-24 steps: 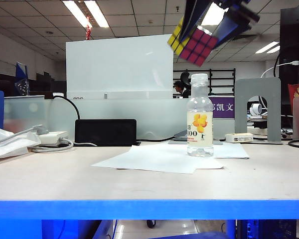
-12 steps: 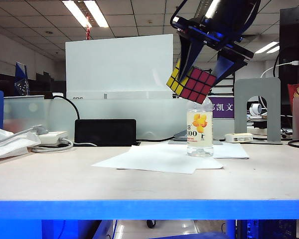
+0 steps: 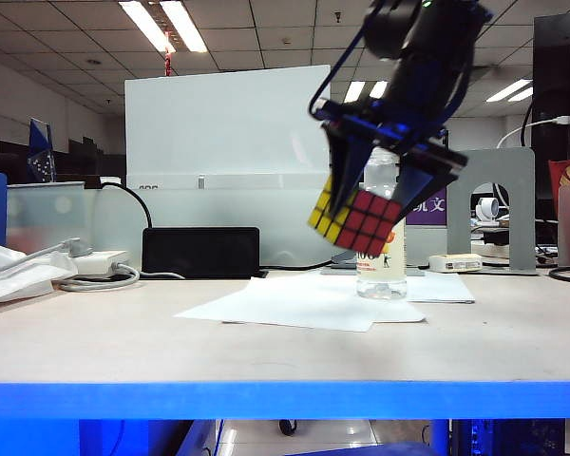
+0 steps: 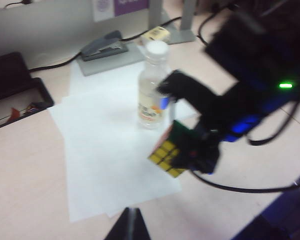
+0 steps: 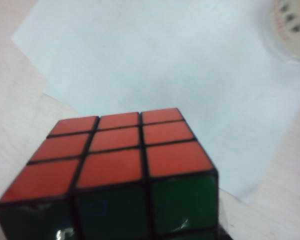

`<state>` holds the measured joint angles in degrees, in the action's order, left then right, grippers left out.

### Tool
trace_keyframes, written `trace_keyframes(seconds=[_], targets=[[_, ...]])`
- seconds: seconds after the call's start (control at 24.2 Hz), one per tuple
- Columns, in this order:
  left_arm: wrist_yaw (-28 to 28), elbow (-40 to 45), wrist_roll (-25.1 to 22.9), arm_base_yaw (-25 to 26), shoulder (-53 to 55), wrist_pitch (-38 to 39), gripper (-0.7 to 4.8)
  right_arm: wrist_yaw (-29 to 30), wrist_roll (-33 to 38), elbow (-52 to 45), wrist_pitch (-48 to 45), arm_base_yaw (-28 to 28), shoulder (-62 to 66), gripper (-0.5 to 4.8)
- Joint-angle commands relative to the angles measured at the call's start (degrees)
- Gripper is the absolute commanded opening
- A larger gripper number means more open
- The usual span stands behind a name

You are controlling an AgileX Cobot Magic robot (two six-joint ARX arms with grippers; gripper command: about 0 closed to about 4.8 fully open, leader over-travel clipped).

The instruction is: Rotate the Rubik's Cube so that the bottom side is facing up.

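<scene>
Black-framed Rubik's Cube [image 3: 353,218] with yellow and red faces, clamped by right gripper [image 3: 366,223] before clear plastic bottle [image 3: 381,275], left gripper [image 4: 129,226] closed, empty, above white paper [image 4: 110,155].

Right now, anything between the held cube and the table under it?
Only air, then white paper on the table. The Rubik's Cube, in the right end effector, hangs clear above it in the exterior view.

Bright ceiling lights [image 3: 161,24] overhead; left wrist view motion-blurred.
</scene>
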<state>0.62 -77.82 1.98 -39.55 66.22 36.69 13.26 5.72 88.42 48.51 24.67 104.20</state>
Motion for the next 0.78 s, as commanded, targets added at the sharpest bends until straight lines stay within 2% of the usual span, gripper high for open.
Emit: trace_keyframes(seconds=[0.04,0.21,0.29,0.33,0.37,0.41,0.5,0.66,0.78], targets=[[1.75,3.82,1.97,-2.43,-2.99,-0.13,-0.06,0.13,-0.15,0.33,-2.27,2.21,1.01,2.96],[1.81,12.98,6.23,-8.68,-9.42,-0.70,-0.06,-4.09,-0.17,0.37,-1.79,5.11,2.80,2.96],[6.51,16.28,7.72,-14.91,-13.84,-3.34,-0.06,-4.35,-0.20,0.37,-1.22,5.33,3.72,2.97],[13.16,17.46,8.20,-20.11,-16.63,-3.63,-0.06,-4.87,-0.22,0.37,-0.72,5.31,4.11,2.97],[15.69,17.73,8.17,-22.47,-17.49,-3.37,-0.06,-5.88,-0.42,0.39,-0.59,5.31,4.22,2.97],[19.91,18.32,8.35,-27.34,-19.21,-2.36,-0.06,-6.82,-1.33,0.44,-0.31,5.07,4.24,2.97],[22.40,18.82,10.75,-33.00,-20.13,0.02,-0.06,-7.74,-1.51,0.76,0.11,4.98,4.42,2.96],[28.37,20.26,14.56,-39.71,-20.11,2.84,-0.06,-8.57,-1.53,1.20,0.57,4.96,5.62,2.96],[30.62,20.63,15.45,-40.26,-20.26,3.61,-0.06,-8.39,-1.51,1.20,1.33,5.01,7.10,2.96]])
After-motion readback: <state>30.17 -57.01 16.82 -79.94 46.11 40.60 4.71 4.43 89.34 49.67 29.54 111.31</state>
